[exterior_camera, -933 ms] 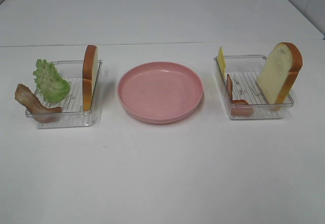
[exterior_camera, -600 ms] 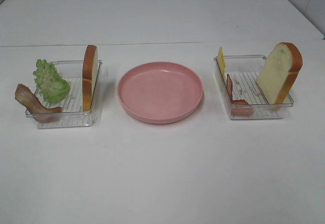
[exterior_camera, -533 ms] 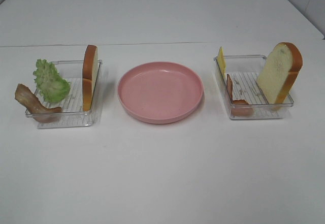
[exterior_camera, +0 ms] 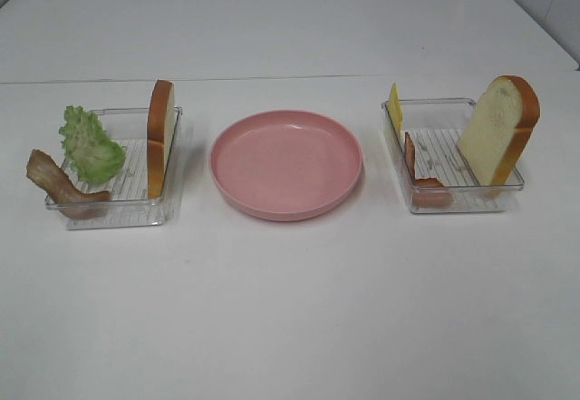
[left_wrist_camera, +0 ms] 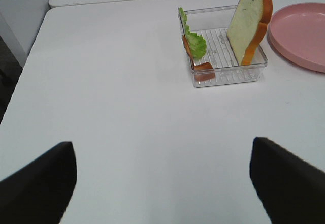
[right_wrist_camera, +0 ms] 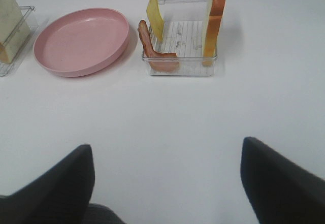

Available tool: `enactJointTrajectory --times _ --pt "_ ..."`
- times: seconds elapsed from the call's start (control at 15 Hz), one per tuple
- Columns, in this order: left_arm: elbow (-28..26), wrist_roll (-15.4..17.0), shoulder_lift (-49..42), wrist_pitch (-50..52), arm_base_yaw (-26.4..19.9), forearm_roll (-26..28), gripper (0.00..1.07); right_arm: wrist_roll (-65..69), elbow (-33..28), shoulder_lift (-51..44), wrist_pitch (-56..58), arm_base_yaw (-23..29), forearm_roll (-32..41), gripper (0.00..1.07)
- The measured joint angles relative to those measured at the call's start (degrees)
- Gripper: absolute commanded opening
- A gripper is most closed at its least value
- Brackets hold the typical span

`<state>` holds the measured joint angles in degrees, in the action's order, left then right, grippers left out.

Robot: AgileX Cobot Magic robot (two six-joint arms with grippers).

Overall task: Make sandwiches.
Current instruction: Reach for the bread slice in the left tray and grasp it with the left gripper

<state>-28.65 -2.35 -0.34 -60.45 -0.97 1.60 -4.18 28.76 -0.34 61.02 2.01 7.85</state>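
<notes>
The left gripper [left_wrist_camera: 162, 183] hangs over the table [left_wrist_camera: 127, 107], jaws spread wide with nothing between them. Ahead of it the left tray [left_wrist_camera: 228, 76] holds a bread slice [left_wrist_camera: 249, 23] standing on edge against the wall nearest the plate [left_wrist_camera: 299, 36]. The lettuce [left_wrist_camera: 195, 43] and a bacon strip [left_wrist_camera: 203, 69] lean at the opposite wall. The right gripper [right_wrist_camera: 165, 183] is only partly open and empty. Ahead of it the right tray [right_wrist_camera: 183, 67] holds a second bread slice [right_wrist_camera: 217, 16] on edge, a cheese slice [right_wrist_camera: 155, 21] and a second bacon strip [right_wrist_camera: 152, 51]. The plate sits between the trays.
</notes>
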Motion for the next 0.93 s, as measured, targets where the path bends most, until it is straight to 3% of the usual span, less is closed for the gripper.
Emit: enactJointTrajectory --times 0.93 --pt "0.0 0.0 0.0 0.0 0.0 0.0 0.87 0.0 0.0 0.0 0.0 0.0 0.0 0.75"
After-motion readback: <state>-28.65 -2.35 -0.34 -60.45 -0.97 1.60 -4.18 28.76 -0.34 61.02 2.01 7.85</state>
